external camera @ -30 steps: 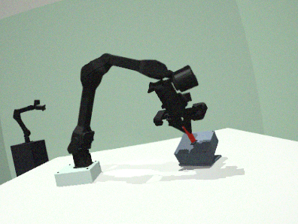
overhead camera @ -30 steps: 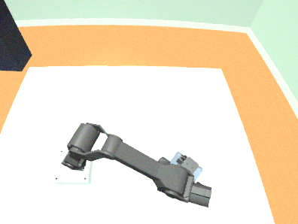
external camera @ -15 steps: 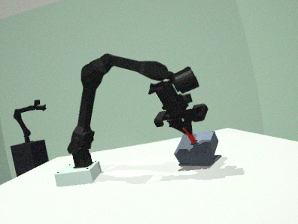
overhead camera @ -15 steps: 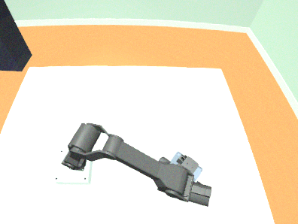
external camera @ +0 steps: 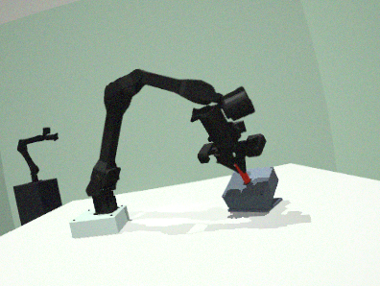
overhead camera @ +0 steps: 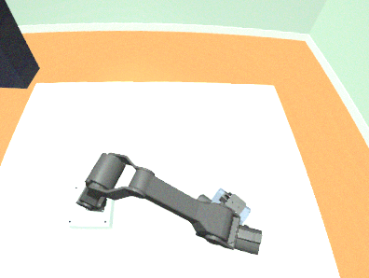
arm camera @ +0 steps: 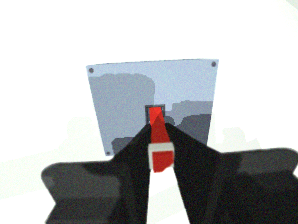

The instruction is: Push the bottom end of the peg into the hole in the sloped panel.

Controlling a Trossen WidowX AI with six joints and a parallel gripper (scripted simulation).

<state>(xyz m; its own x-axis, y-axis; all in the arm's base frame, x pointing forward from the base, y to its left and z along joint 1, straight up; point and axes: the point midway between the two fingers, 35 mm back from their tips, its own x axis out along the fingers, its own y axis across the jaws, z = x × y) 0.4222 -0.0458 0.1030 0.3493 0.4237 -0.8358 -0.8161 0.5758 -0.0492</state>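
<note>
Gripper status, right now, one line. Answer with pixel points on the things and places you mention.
Gripper [external camera: 241, 168] [arm camera: 157, 128]: closed on the red peg [external camera: 243, 175] [arm camera: 159, 131], whose lower end is at the square hole in the sloped panel [external camera: 264, 174] [arm camera: 187, 82]; how deep it sits, if at all, cannot be told.

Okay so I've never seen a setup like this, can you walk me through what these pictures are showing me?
You're looking at one jointed robot arm that ends in a gripper, a pair of fingers that pinch things. The top picture looks down from above. The exterior one looks from the side, with a second small arm in the background. The wrist one looks along the fingers from just behind them.

On the white table sits a blue-grey block with a sloped panel, and that panel has a square-looking hole in it. The gripper holds a red peg, its far end at the hole. How deep it goes, I can't tell.
</note>
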